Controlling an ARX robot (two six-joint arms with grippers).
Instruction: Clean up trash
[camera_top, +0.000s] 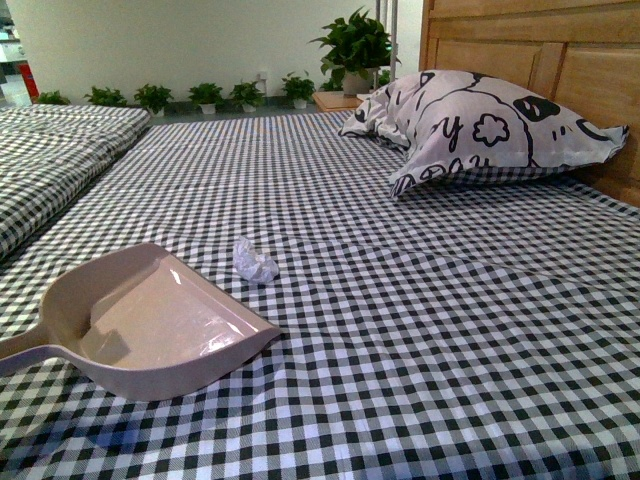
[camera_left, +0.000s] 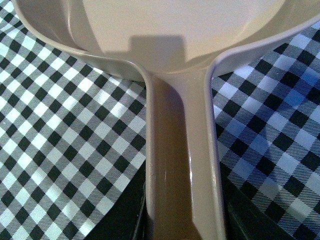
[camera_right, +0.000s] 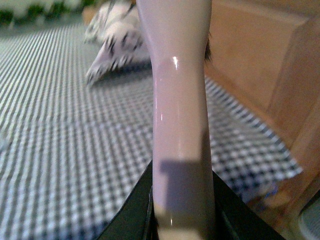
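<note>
The trash (camera_top: 254, 260), a small crumpled white wad, lies on the checked bedsheet just beyond the mouth of the pinkish-beige dustpan (camera_top: 160, 320). The dustpan rests on the sheet at the front left, its handle (camera_top: 22, 350) running off the left edge. My left gripper (camera_left: 181, 220) is shut on the dustpan handle (camera_left: 177, 150), seen in the left wrist view. My right gripper (camera_right: 182, 220) is shut on the pale pink brush handle (camera_right: 177, 100), which points toward the headboard. Neither gripper shows in the front view.
A white patterned pillow (camera_top: 480, 125) leans against the wooden headboard (camera_top: 560, 60) at the back right. A folded checked quilt (camera_top: 50, 160) lies along the left of the bed. Potted plants (camera_top: 210, 96) line the far wall. The bed's edge (camera_right: 280, 175) drops off beside the headboard.
</note>
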